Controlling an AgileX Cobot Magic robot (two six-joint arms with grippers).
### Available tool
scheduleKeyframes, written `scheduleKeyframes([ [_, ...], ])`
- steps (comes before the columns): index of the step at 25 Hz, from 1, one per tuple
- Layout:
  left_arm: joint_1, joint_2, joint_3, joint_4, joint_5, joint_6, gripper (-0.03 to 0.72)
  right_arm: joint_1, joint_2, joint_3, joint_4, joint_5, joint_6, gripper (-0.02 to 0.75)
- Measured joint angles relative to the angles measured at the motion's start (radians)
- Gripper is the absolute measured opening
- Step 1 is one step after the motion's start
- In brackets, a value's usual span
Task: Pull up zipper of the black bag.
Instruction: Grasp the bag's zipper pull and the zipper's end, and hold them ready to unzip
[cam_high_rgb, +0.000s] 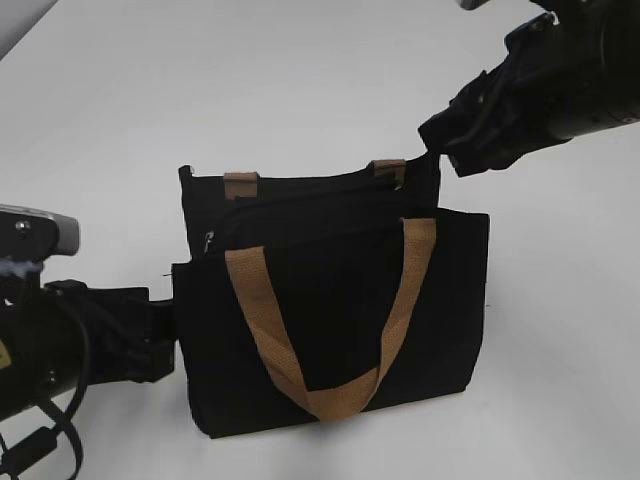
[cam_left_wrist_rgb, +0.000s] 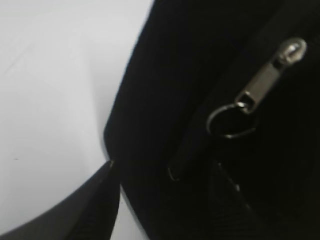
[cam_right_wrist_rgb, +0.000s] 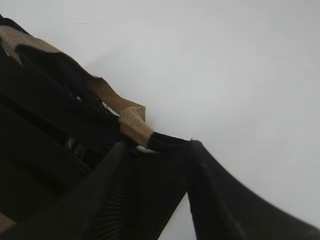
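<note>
The black bag (cam_high_rgb: 330, 320) lay on the white surface (cam_high_rgb: 300, 90), its zipper (cam_left_wrist_rgb: 270, 75) at the left end. The left end effector (cam_left_wrist_rgb: 165, 200) gaped nearby, empty; the right end effector (cam_right_wrist_rgb: 155, 150) pinched the bag's far corner. Closing squarely on the tab seemed wise.

Black bag (cam_high_rgb: 340, 330): plain matte black fabric all over, no print; its two webbing handles are tan-brown, the front handle (cam_high_rgb: 330, 395) showing a fine woven rib, the rear one (cam_high_rgb: 241, 185) seen only as short tan tabs at the top edge. Zipper (cam_left_wrist_rgb: 270, 75): dull silver pull tab with a thin silver ring, set on a black zip line. Table (cam_high_rgb: 300, 90) flat white to pale grey; both grippers, left gripper (cam_high_rgb: 160, 335) and right gripper (cam_high_rgb: 450, 135), are black.
</note>
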Motion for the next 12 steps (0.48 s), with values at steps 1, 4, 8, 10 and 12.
scheduleKeyframes([
  [1,0.000,0.025,0.001,0.054,-0.022,-0.035,0.428,0.004,0.000,0.000,0.000,0.000,-0.001,0.307],
  [4,0.000,0.093,0.001,0.195,-0.077,-0.130,0.428,0.006,0.000,0.000,0.000,0.000,-0.002,0.307],
  [8,0.000,0.123,0.006,0.272,-0.145,-0.178,0.427,0.006,0.000,0.000,0.000,0.000,-0.002,0.307],
  [10,0.000,0.127,0.007,0.277,-0.181,-0.183,0.427,0.006,0.000,0.000,0.000,0.000,-0.003,0.307],
  [12,0.000,0.140,0.007,0.281,-0.205,-0.186,0.427,0.006,0.000,0.000,0.000,0.000,-0.004,0.307],
])
